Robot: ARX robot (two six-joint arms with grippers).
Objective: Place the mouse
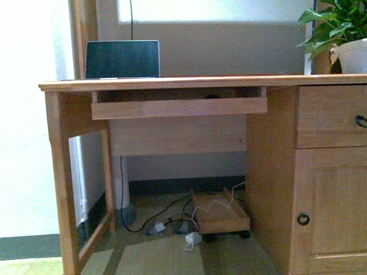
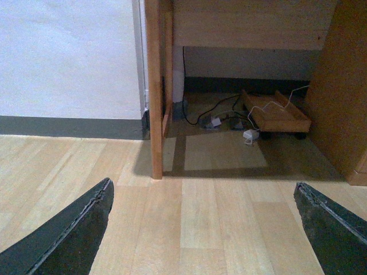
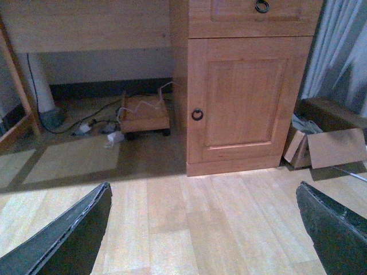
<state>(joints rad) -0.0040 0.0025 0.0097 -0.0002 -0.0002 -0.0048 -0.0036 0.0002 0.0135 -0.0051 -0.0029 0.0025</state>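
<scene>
One desk point(image 1: 172, 83) stands against the wall, with one laptop point(image 1: 122, 59) open on its top at the left and one leafy plant point(image 1: 332, 23) in a white pot point(image 1: 352, 56) at the right, the plant cut off by the picture's edge. Under the top is one pull-out shelf point(image 1: 178, 107). A small dark hump just clears its front rail towards the right: that looks like the mouse point(image 1: 212, 96), lying on the shelf, though only its top shows and I can't be sure.

The right side of the desk has one drawer point(image 1: 330, 117) above one cupboard door point(image 1: 338, 212), each with a dark ring pull point(image 1: 303, 219).

On the floor beneath sits one low wheeled tray point(image 1: 226, 224) with white cable trailing over it. Dark cables point(image 1: 166, 209) and one white adapter point(image 1: 194, 238) lie beside it. An open cardboard point(image 3: 335, 146) box stands right of the cupboard.

The left hand point(image 2: 203, 184) and the right hand point(image 3: 202, 186) hang over bare floor, each with its two dark fingers point(image 2: 74, 229) spread wide and holding nothing.
</scene>
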